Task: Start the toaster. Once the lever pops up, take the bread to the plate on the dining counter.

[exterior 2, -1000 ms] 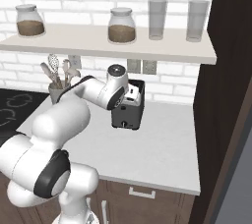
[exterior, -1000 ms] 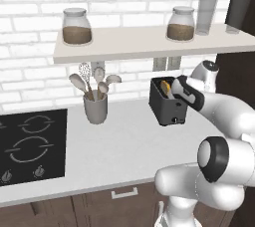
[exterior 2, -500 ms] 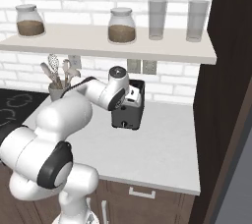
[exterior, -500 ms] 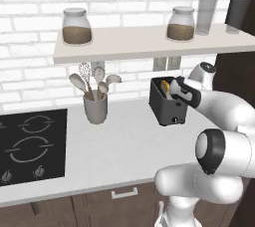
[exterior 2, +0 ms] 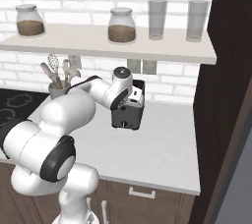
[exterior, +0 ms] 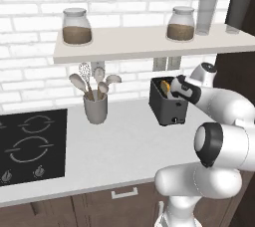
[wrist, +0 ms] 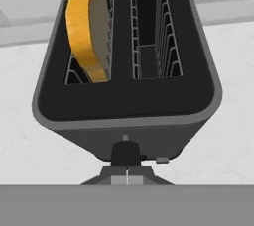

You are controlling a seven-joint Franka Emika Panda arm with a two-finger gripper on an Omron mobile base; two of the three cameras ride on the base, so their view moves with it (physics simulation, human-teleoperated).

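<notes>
— White forearm looks a touch different from a second ago, doesn't it?

— Slightly. In the left base view the elbow has swung a little, but the gripper (exterior: 175,87) stays at the front top edge of the toaster (exterior: 167,106). Nothing on the worktop (exterior: 124,141) has shifted.

— Going left to right, what holds what?

— A black hob (exterior: 30,144) at the far left. On the shelf (exterior: 149,42), a lidded glass jar (exterior: 76,26) part full of brown grains. Below it, a grey utensil cup (exterior: 95,109) holding pale spoons and a whisk. Then a second jar (exterior: 180,23) with the same brown fill, and two glass tumblers (exterior: 205,15), with nothing seen inside.

— And the toaster?

— Two slots. In the hand view the bread (wrist: 89,27) stands upright in the left slot, its top above the rim; the right slot shows just wire guides.

— The fingers?

— Pressed together, nothing between them, tips right at the toaster's front lever (wrist: 125,151).
</notes>
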